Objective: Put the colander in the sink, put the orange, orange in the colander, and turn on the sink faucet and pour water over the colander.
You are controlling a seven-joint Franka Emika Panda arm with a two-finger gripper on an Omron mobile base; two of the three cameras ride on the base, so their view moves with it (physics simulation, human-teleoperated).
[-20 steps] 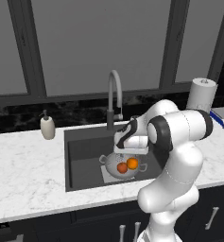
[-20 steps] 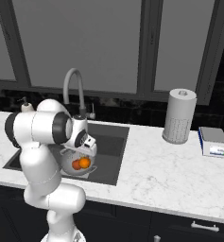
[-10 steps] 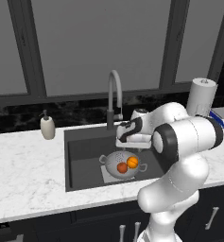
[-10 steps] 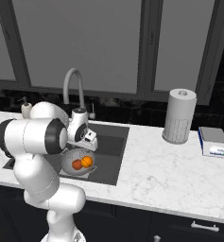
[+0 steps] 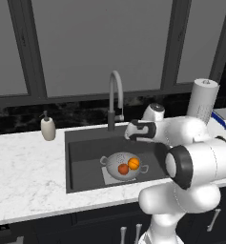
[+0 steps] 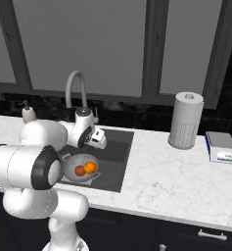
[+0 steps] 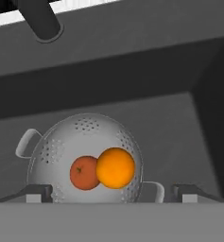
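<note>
The silvery colander [image 5: 115, 161] [image 6: 73, 162] [image 7: 80, 137] stands on the floor of the dark sink [image 5: 86, 162] [image 6: 118, 147] [image 7: 175, 123]. Inside it lie two oranges side by side and touching: a reddish orange [image 5: 123, 169] [image 6: 79, 170] [image 7: 83, 173] and a brighter orange [image 5: 133, 163] [image 6: 90, 167] [image 7: 116, 168]. My gripper [image 5: 128, 133] [image 6: 103, 142] [image 7: 112, 194] hovers open above the basin, over the colander's right side, with nothing between its fingertips [image 7: 38, 193]. The gooseneck sink faucet [image 5: 114, 93] [image 6: 74, 86] arches over the back rim; its dark base [image 7: 40, 21] lies just beyond the hand.
A beige soap pump bottle [image 5: 48, 128] [image 6: 27, 112] stands left of the sink. A paper towel roll [image 5: 202, 100] [image 6: 186, 120] and a small blue-and-white box [image 5: 225, 116] [image 6: 221, 147] sit on the white marble counter [image 5: 24, 176] [image 6: 176, 181] to the right.
The arm's elbow has swung down and toward the counter's front, while the open hand stayed over the sink near the faucet. Colander and oranges have not moved.
</note>
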